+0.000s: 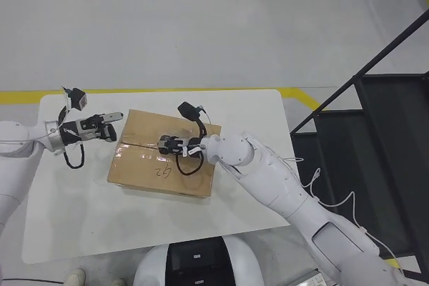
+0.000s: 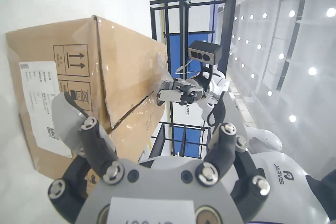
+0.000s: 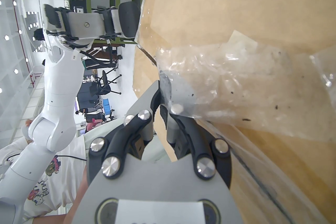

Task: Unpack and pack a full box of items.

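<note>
Pinching tight on a crumpled strip of clear tape (image 3: 223,78), the right gripper (image 3: 164,96) is seen low over the lid of the cardboard box (image 1: 164,168), its jaws closed on the film's near end. The tape is shown wrinkled and lifted off the cardboard, spread across the lid beyond the fingertips.

The box is set near the middle of the white table (image 1: 71,207), slightly askew to its edges. Its flaps are down, so the contents are hidden. A dark slit (image 2: 131,109) is picked out along the centre seam in the left wrist view, running towards the right gripper.

Farther out, just beside the box's left end, the left gripper (image 1: 116,121) is held with jaws spread wide and nothing between them; contact with the cardboard cannot be told.

From the left wrist view the box's end face is revealed, carrying a white label (image 2: 39,93) and printed handling symbols (image 2: 72,62). From the top view a handwritten mark (image 1: 163,171) is shown on the lid.
</note>
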{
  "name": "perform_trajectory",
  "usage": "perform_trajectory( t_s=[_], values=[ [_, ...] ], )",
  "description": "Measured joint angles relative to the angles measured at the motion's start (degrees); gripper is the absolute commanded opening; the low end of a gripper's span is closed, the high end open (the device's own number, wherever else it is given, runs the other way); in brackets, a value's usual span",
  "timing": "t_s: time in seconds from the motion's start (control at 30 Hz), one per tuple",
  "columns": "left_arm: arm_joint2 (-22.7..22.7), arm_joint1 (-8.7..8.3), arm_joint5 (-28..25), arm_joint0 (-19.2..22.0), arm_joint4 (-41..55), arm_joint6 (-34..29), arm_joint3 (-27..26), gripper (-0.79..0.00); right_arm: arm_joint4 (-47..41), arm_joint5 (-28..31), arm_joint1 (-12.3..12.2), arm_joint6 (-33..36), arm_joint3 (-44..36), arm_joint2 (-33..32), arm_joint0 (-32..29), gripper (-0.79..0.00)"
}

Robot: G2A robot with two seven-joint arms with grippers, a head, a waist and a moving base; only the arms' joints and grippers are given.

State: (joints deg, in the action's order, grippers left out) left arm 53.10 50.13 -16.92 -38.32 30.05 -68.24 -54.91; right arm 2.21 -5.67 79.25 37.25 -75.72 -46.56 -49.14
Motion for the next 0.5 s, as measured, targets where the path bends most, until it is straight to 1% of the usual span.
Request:
perform_trajectory(
  t_s=[0.1,0.2,0.4,0.5],
  values=[
    [-0.58,0.46,0.59,-0.08,-0.3,0.16,0.23,0.0,0.22,-0.04,0.02,0.5,-0.49,-0.11,-0.17,-0.785],
    [-1.01,1.05,0.9,-0.01,0.84,-0.23,1.78,0.0,0.47,0.05,0.02,0.94,-0.76,-0.26,-0.39,-0.785],
    [-1.68,2.57,0.63,0.85,5.04,-2.41,6.63,0.0,0.89,0.4,-0.04,2.1,-1.4,-0.59,-0.86,-0.785],
    [-1.91,3.4,1.47,1.4,7.54,-3.2,9.9,0.0,1.08,0.77,-0.11,3.02,-1.9,-0.73,-1.19,-0.785]
  ],
)
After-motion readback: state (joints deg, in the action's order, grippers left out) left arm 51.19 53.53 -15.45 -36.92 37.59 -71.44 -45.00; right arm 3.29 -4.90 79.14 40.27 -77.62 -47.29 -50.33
